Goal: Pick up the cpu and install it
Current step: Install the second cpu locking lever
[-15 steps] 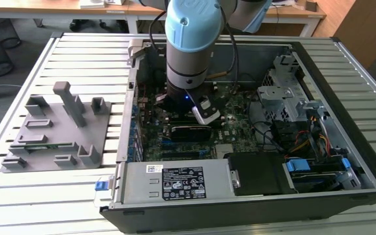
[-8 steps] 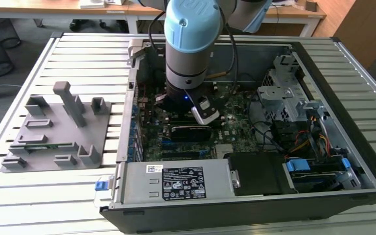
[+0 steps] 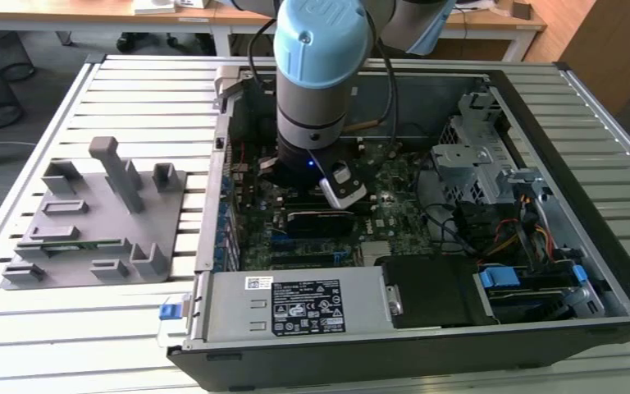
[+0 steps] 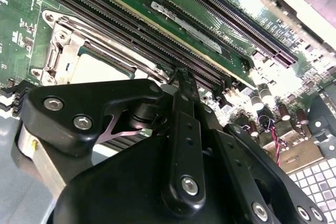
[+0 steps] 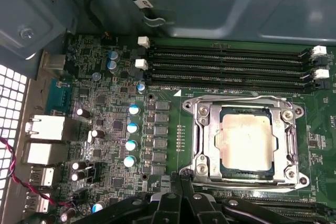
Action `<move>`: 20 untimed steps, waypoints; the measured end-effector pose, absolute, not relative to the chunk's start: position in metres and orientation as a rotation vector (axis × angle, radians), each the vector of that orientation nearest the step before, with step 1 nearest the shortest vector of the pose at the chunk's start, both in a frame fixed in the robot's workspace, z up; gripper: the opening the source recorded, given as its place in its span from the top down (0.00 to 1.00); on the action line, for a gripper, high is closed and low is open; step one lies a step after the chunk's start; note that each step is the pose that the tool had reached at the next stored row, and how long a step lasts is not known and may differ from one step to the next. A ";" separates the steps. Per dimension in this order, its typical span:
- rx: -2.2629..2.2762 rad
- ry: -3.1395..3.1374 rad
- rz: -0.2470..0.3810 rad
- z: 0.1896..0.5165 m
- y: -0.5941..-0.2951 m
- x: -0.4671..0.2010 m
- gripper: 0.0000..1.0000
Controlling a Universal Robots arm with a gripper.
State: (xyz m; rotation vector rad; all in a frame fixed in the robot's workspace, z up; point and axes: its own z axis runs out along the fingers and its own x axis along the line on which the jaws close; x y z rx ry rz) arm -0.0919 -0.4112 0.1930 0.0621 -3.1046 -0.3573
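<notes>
The cpu (image 5: 247, 141) is a pale silvery square lying flat inside the metal socket frame (image 5: 202, 145) on the green motherboard (image 5: 110, 129). In the second wrist view the cpu (image 4: 97, 69) shows as a light patch in the same frame. My gripper (image 5: 181, 181) hangs just beside the socket's edge, its black fingers (image 4: 184, 124) drawn together with nothing between them. It does not touch the cpu. In the exterior view the arm (image 3: 315, 90) reaches down into the open computer case (image 3: 577, 246) over the board.
Empty black RAM slots (image 5: 226, 66) run alongside the socket. A grey plastic fixture tray (image 3: 85, 222) lies on the slatted table at the exterior view's left. The power supply (image 3: 293, 305) and the drive cage (image 3: 468, 160) crowd the case around the board.
</notes>
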 end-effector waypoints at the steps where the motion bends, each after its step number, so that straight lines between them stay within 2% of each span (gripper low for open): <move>1: 0.062 -3.105 -0.358 0.193 -0.411 -0.092 0.89; 20: 0.062 -3.103 -0.378 0.191 -0.408 -0.092 0.89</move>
